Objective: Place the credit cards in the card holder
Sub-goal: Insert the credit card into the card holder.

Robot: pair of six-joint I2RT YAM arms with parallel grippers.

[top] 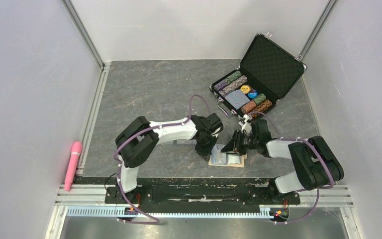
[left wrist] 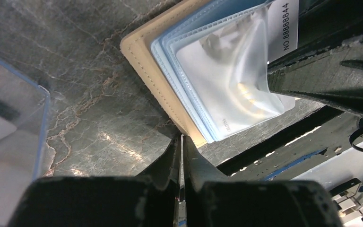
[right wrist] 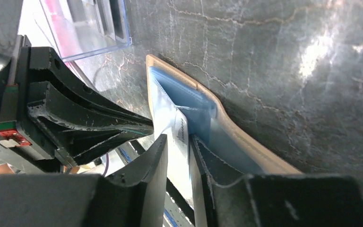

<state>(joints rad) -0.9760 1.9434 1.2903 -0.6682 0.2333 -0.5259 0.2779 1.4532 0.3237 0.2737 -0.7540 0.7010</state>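
Credit cards (left wrist: 227,66), the pale glossy silvery-translucent rectangles: at least one, with little gold marks, looks already tucked behind a frosted pocket of the small tan leather-look folding card holder (left wrist: 144,59). The holder lies open, blue lining up, on the grey marbled worktop (left wrist: 85,56), near the arm bases and between the two claws.

A second one, the white numbered card (right wrist: 182,132), lies in the holder, and the edge of a clear pocket sits in the gap of the right claw (right wrist: 178,139), right over the blue pockets. That claw is only a little way open, and that edge looks loose in it rather than pinched, but I can't say for sure.

The left claw (left wrist: 182,139) is closed tight on nothing, with its tips just beside the holder's tan edge.

So I'd call it partway: at least one card in, none going in right now. A clear plastic box (left wrist: 9,123) sits nearby, but I can't tell how many cards are left.
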